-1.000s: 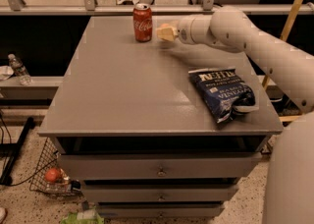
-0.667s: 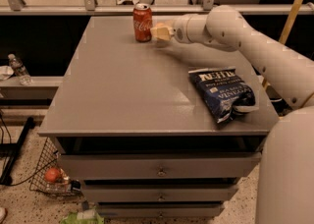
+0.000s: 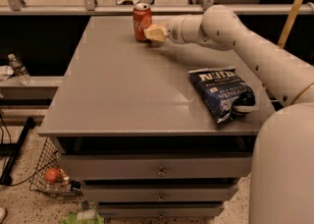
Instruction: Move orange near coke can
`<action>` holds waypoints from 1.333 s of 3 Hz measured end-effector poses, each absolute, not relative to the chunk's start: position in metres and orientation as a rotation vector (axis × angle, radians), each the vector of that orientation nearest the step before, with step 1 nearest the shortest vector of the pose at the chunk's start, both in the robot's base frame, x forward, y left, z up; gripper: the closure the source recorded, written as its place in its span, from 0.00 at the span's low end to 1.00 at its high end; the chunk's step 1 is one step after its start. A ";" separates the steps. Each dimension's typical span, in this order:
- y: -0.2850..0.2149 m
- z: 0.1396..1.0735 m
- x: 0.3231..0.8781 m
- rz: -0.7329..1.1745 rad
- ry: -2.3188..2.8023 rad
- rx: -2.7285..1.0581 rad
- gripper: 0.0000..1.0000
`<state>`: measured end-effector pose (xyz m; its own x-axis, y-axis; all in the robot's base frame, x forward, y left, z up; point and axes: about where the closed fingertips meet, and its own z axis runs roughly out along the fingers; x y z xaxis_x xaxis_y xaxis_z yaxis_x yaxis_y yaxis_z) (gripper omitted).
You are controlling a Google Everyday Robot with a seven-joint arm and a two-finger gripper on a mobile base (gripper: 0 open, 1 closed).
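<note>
The red coke can (image 3: 142, 21) stands upright at the far edge of the grey table (image 3: 122, 90). My gripper (image 3: 156, 33) reaches in from the right, low over the table. Its pale tip sits right beside the can's right side, touching or nearly touching it. The orange does not show: it is hidden, and I cannot tell whether it is inside the gripper. My white arm (image 3: 230, 31) stretches across the far right of the table.
A dark blue chip bag (image 3: 223, 93) lies at the table's right, under my arm. Drawers sit below the tabletop. On the floor at left is a wire basket with a reddish round fruit (image 3: 52, 175); a water bottle (image 3: 18, 68) stands on a ledge above. A railing runs behind the table.
My gripper has moved a little to the left, closing the gap to the coke can. The can and the chip bag have not moved.
</note>
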<state>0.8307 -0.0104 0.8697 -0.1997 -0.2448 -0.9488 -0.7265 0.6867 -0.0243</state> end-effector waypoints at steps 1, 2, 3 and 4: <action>-0.002 0.865 0.827 0.556 1.776 -0.792 1.00; 0.000 0.864 0.827 0.559 1.776 -0.794 0.83; 0.003 0.862 0.827 0.563 1.777 -0.797 0.58; 0.006 0.861 0.826 0.567 1.777 -0.801 0.35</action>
